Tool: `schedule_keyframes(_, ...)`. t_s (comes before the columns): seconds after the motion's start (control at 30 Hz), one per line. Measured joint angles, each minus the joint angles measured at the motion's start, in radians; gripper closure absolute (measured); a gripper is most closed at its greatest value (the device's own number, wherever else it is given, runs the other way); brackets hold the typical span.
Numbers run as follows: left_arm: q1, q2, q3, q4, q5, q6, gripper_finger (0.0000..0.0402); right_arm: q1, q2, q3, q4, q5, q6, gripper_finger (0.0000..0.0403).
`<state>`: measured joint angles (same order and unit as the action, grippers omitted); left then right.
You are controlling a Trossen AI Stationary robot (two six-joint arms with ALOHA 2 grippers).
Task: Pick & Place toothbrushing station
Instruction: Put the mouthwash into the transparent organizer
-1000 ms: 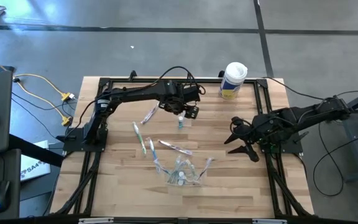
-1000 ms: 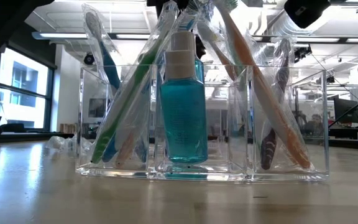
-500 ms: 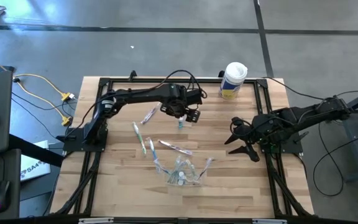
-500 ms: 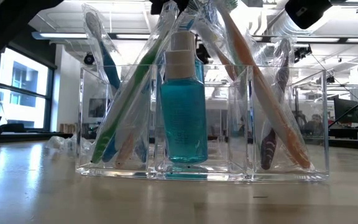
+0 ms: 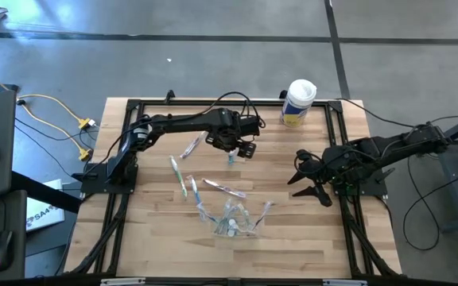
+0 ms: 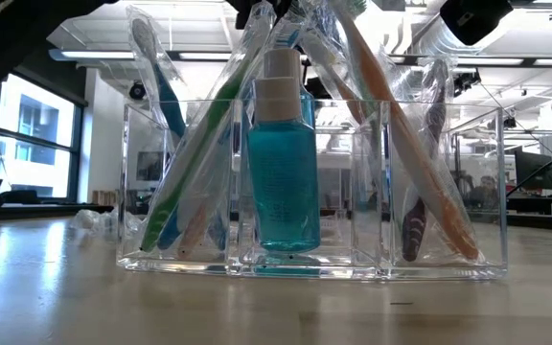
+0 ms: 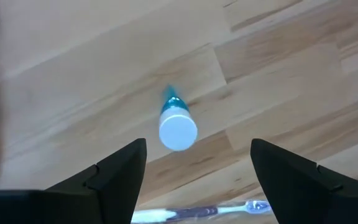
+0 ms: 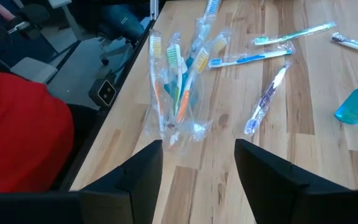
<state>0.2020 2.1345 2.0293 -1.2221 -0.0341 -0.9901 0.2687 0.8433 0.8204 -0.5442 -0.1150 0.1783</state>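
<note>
From above, the left hand (image 5: 238,151) has come down a little over the last second and now hangs over a small teal bottle (image 5: 230,156) standing upright on the worktop (image 5: 308,238); its fingers are spread wide and hold nothing. The right hand (image 5: 299,181) has not moved: it waits near the right edge, fingers partly apart and empty. Loose wrapped toothbrushes (image 5: 180,175) lie between the bottle and the clear holder (image 5: 230,222), which sits near the front edge, and a white canister (image 5: 298,102) stands at the back. From worktop height, unchanged from a second ago, the clear holder (image 6: 311,187) fills the view: its middle compartment has a teal bottle (image 6: 282,158) with a white cap standing upright, and the compartments on either side hold wrapped toothbrushes (image 6: 192,158) leaning at angles. The left wrist camera looks down on the white cap of the teal bottle (image 7: 178,129), which lies between the wide fingers (image 7: 124,168) without touching them. The right wrist camera shows the holder (image 8: 178,121) with toothbrushes upright in it, more toothbrushes (image 8: 263,96) lying on the boards beyond, and the teal bottle (image 8: 355,106) near the edge.
</note>
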Motion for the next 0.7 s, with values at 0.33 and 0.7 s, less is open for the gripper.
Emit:
schedule_keyframes(0.33, 0.001, 0.036, 0.000, -0.015, -0.001, 0.011, 0.0114, 0.000, 0.000, 0.000, 0.000, 0.000, 0.000, 0.0210)
schedule_keyframes(0.7, 0.017, 0.064, 0.001, 0.017, 0.031, 0.038, 0.0114, 0.000, 0.000, 0.000, -0.011, 0.000, 0.000, 0.0210)
